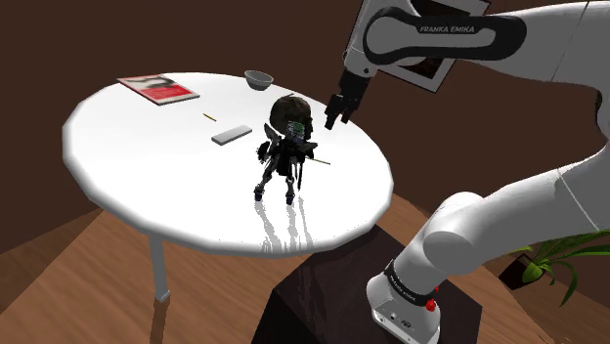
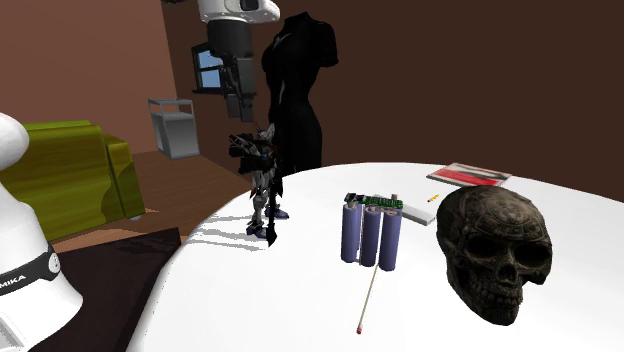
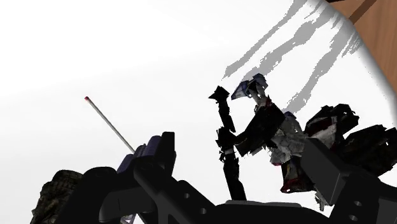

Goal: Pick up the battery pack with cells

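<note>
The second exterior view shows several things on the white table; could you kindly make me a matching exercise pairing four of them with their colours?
Things:
1. battery pack
2. skull
3. figurine
4. booklet

Colours:
A. mostly red
B. dark grey-brown
C. bluish-purple cells with a green board on top
D. black and white

Pairs: 1-C; 2-B; 3-D; 4-A.

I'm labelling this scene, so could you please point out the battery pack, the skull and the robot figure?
battery pack (image 2: 371,238): second exterior view, on its middle cell.
skull (image 2: 497,218): second exterior view, on its forehead.
robot figure (image 1: 282,162): shoulder view, on its torso.
</note>
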